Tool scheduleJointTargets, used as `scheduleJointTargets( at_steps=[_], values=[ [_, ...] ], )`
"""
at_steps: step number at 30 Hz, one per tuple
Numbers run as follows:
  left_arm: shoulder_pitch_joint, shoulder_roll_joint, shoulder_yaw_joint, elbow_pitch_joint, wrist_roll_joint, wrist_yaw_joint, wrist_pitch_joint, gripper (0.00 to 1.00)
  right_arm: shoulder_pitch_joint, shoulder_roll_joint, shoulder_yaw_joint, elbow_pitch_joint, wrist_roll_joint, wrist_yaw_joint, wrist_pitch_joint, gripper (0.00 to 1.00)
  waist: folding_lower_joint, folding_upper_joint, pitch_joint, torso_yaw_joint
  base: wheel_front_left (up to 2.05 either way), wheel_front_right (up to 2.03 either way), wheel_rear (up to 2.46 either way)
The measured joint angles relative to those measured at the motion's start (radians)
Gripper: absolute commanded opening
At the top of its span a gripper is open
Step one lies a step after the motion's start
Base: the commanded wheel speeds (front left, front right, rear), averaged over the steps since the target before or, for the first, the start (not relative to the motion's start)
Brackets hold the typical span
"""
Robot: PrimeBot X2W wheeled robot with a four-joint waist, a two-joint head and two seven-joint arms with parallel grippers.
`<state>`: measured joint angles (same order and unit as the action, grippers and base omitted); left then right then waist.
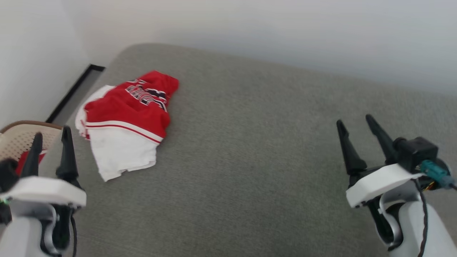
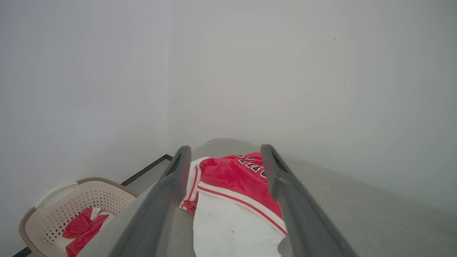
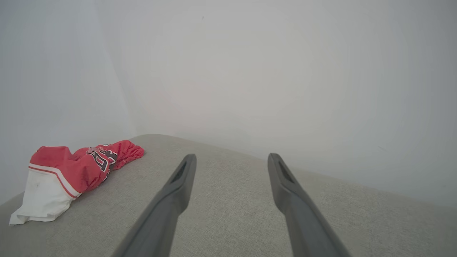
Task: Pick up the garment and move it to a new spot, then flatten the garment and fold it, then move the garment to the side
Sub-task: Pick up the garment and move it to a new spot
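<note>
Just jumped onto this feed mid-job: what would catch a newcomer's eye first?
A red garment with white sleeves lies crumpled at the far left of the grey cushioned surface. Off its left edge a beige basket holds another red cloth. The left jaws and right jaws stand open and empty near the bottom corners of the head view.

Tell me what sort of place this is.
Likely a domestic room used for folding laundry: a broad grey upholstered surface, bed- or sofa-like, against plain white walls, a crumpled garment lying on it, and a perforated laundry basket beside it.
</note>
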<state>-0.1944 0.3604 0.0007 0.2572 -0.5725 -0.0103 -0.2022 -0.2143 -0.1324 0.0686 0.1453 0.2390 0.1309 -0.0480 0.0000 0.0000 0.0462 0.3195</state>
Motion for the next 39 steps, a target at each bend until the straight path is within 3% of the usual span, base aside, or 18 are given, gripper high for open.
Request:
scheduleJointTargets(
  at_steps=[14, 22, 27, 31, 33, 39],
  values=[
    [-0.440, 0.060, -0.040, 0.470, -0.063, -0.095, 0.111, 1.00, -0.088, -0.024, -0.039, -0.131, -0.039, 0.000, 0.056, 1.00, 0.0000, 0.0000, 0.255, -0.136, 0.00, 0.00, 0.00],
    [-0.625, 0.080, -0.070, 0.805, -0.095, -0.086, 0.347, 1.00, -0.120, -0.024, -0.039, -0.165, -0.046, 0.000, 0.063, 1.00, 0.0001, 0.0000, 0.377, -0.216, 0.00, 0.00, 0.00],
    [-0.722, 0.100, -0.065, 0.918, -0.118, -0.077, 0.479, 1.00, -0.124, -0.021, -0.048, -0.178, -0.047, 0.000, 0.066, 1.00, 0.0000, 0.0001, 0.425, -0.242, 0.00, 0.00, 0.00],
    [-0.747, 0.104, -0.066, 0.946, -0.122, -0.069, 0.498, 1.00, -0.130, -0.016, -0.048, -0.183, -0.048, 0.000, 0.071, 1.00, -0.0001, 0.0001, 0.439, -0.248, 0.00, 0.00, 0.00],
    [-0.753, 0.104, -0.072, 0.958, -0.122, -0.069, 0.478, 0.00, -0.135, -0.013, -0.046, -0.182, -0.050, 0.000, 0.071, 1.00, 0.0000, 0.0000, 0.435, -0.245, 0.00, 0.00, 0.00],
    [-0.760, 0.114, -0.108, 0.970, -0.095, -0.092, 0.396, 0.00, -0.134, -0.012, -0.058, -0.166, -0.047, 0.000, 0.064, 1.00, 0.0000, -0.0001, 0.399, -0.234, 0.00, 0.00, 0.00]
  ],
)
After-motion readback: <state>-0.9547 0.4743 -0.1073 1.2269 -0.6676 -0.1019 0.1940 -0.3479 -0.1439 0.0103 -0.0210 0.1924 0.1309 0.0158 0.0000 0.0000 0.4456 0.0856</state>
